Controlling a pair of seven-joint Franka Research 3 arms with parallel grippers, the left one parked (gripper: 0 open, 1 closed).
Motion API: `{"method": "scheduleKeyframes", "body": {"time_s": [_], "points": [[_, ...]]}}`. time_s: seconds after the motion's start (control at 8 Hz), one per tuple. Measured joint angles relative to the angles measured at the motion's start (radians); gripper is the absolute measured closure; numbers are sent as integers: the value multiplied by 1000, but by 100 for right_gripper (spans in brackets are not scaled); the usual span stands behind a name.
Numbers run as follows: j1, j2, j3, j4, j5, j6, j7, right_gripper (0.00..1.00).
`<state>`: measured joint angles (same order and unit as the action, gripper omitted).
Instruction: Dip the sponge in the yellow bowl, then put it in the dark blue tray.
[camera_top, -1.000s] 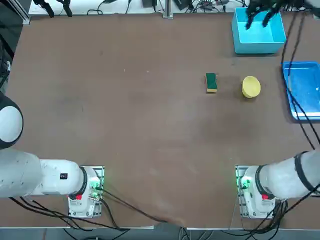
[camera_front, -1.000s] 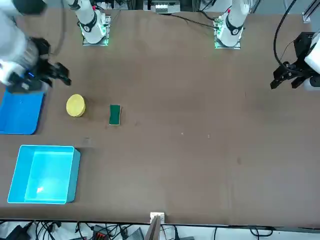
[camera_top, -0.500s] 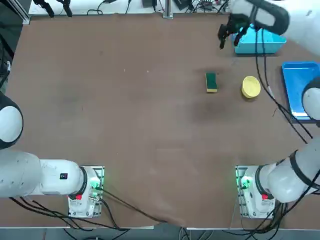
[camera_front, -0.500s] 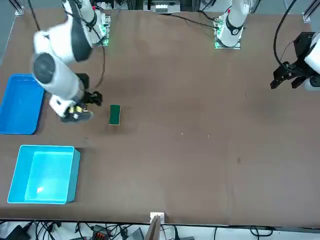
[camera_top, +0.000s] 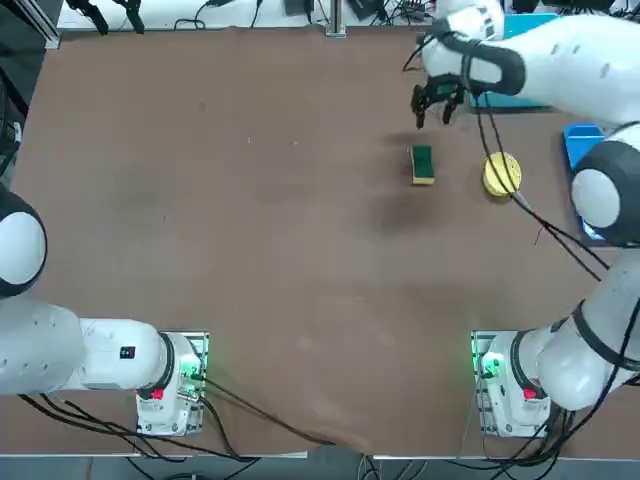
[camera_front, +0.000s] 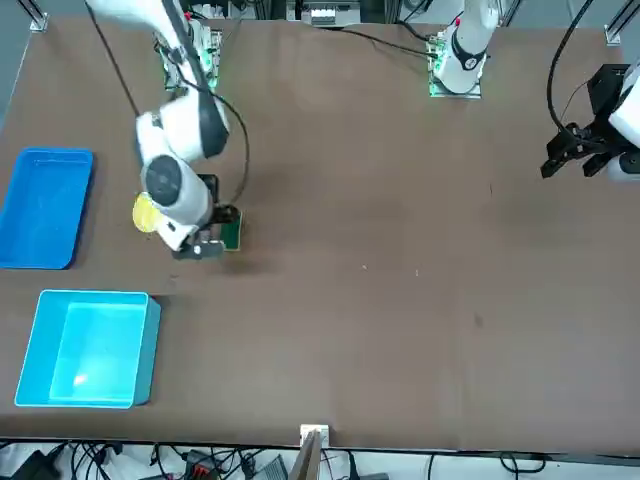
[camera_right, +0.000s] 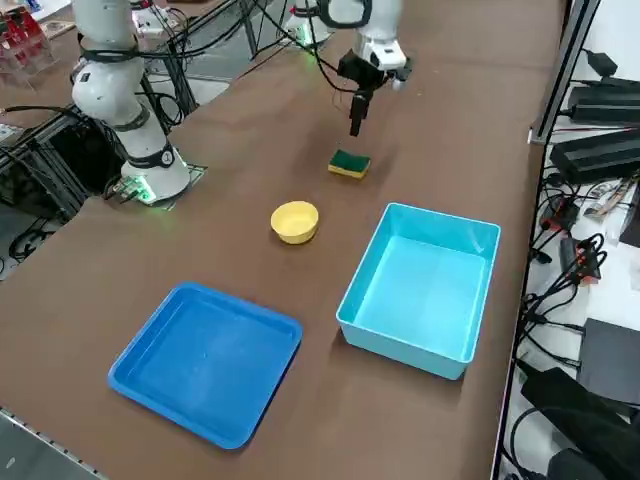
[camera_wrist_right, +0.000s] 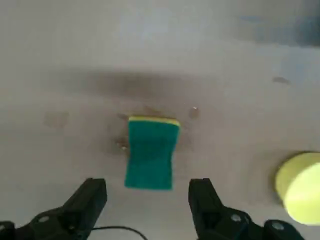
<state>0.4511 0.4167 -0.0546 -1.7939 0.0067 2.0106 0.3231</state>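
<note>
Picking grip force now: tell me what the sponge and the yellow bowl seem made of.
Sponge: likely soft foam, a matte dark green scouring layer over a yellow layer showing at its edge. Yellow bowl: probably plastic, going by its smooth, uniform colour. The right gripper is open above the sponge.

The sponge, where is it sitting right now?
In the top view the sponge lies flat on the table, right half, just left of the yellow bowl, with the open right tool hovering close beyond it.
</note>
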Motion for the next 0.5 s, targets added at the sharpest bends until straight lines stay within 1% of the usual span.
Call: {"method": "scheduleKeyframes", "body": {"time_s": [0.25, 0.5], "points": [[0, 44, -3, -46, 0, 98, 2, 0], [0, 57, -4, -110, 0, 177, 5, 0]]}}
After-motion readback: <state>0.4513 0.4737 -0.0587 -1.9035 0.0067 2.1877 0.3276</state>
